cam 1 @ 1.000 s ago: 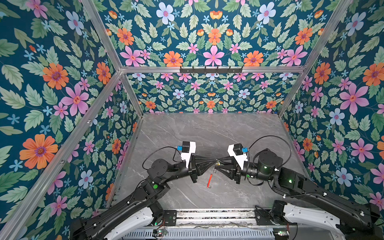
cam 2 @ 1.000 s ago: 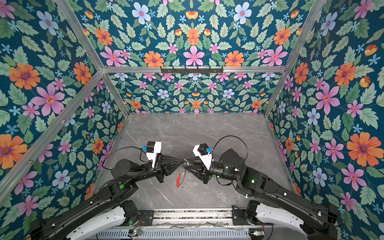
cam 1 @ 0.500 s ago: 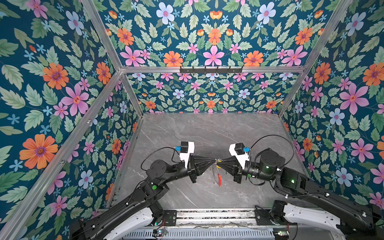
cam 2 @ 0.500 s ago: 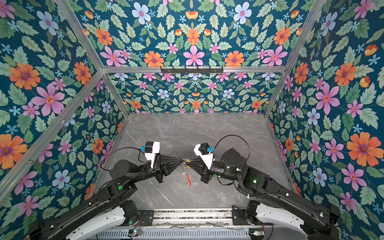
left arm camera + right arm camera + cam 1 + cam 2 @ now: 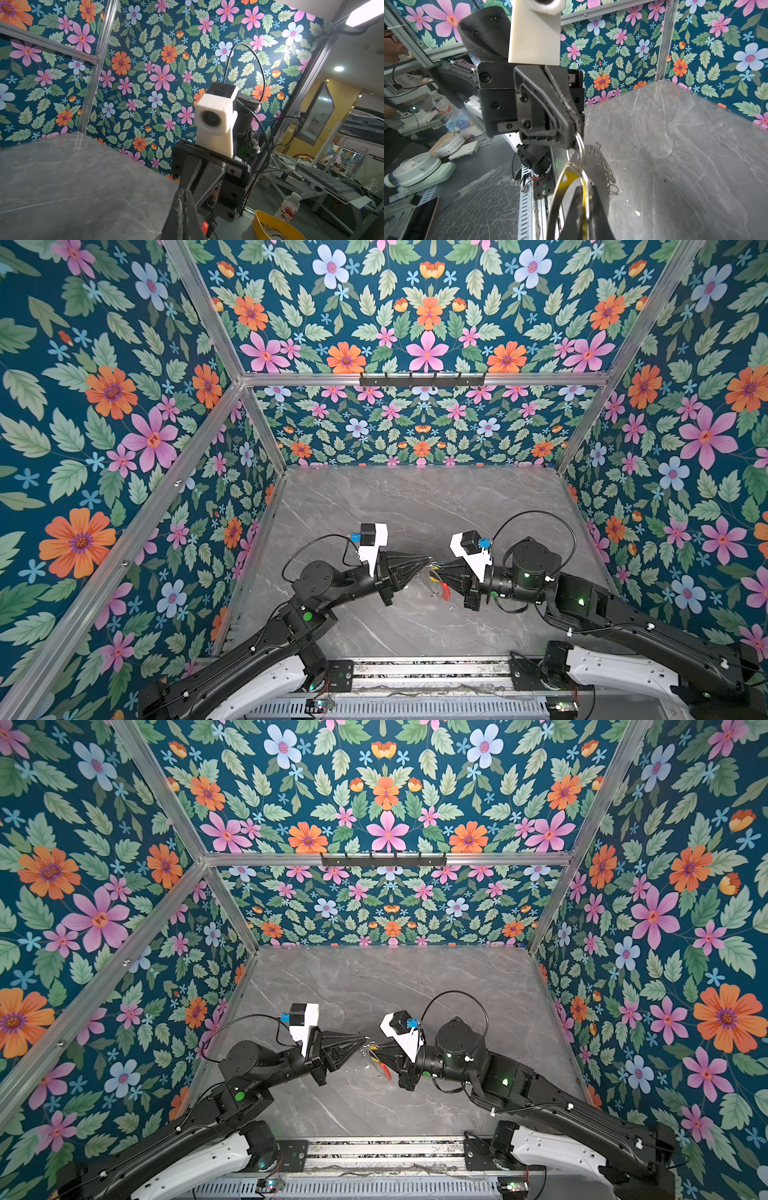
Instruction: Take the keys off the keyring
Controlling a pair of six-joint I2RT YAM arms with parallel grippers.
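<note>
The fingers [image 5: 542,108] of the left gripper [image 5: 575,143] are of matt black moulded plastic, their pads [image 5: 563,98] rough and frayed along the closed jaws. A small loop [image 5: 580,141] of bright polished metal is pinched at their tips. A yellow tag [image 5: 584,197] of glossy plastic is clamped between the right gripper [image 5: 585,190] jaws. The keyring [image 5: 444,592] is of bare, shiny metal. The table [image 5: 685,155] under the jaws is smooth, faintly glossy grey stone-look
</note>
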